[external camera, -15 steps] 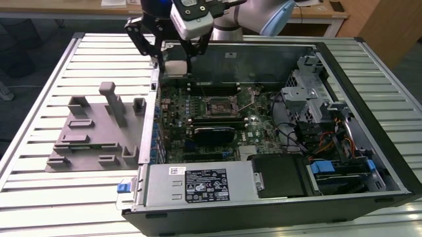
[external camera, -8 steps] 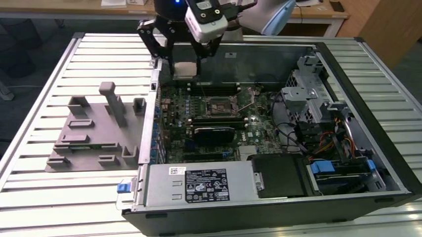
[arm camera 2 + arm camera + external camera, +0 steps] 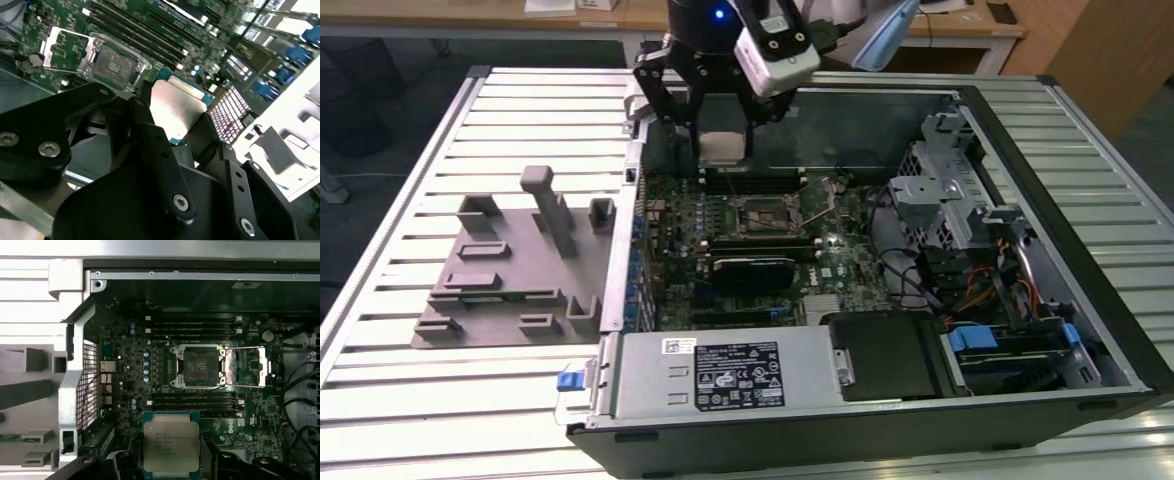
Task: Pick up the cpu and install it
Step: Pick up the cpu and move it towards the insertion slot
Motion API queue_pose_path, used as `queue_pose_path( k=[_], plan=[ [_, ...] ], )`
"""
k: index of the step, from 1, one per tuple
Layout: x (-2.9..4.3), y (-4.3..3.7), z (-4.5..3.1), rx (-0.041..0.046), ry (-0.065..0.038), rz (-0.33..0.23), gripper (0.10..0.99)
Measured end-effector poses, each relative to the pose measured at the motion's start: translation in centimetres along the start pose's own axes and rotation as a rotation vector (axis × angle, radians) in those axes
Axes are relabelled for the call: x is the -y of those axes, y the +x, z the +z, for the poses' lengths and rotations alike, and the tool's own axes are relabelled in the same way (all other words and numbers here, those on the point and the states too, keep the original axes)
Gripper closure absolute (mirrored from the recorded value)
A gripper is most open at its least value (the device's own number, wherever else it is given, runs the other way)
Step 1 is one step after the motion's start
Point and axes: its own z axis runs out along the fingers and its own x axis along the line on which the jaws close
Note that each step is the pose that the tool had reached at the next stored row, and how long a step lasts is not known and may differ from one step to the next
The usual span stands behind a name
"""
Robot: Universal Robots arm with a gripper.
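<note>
Exterior view: gripper [image 3: 724, 138] above the open computer case [image 3: 1063, 250], fingers [image 3: 680, 105] clamped on the cpu [image 3: 724, 150].
Second wrist view: cpu [image 3: 177, 107] gripped at its edges above the motherboard [image 3: 200, 30], open socket [image 3: 112, 62] nearby.
First wrist view: cpu [image 3: 171, 447] held apart from the empty socket [image 3: 200, 365].

Cpu [image 3: 171, 446]: small flat square chip, silver-white metal top w/ faint dark print, thin teal-green rim. Not seated (it's off the board), clamped at two opposite edges btwn the gripper [image 3: 724, 148] fingers, metal top facing both wrist cams. Hangs over the motherboard inside the case, near the open socket [image 3: 201, 365] but apart from it.
</note>
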Motion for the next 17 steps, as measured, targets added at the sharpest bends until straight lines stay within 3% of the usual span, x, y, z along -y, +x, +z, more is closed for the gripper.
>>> queue_pose_path(
  k=[6, 17],
  plan=[
    [0.0, -1.26, 0.89, -0.0006, 0.0, 0.0, 0.545],
    [-0.01, -2.59, 2.83, -0.0019, 0.0, 0.0, 0.545]
  ],
)
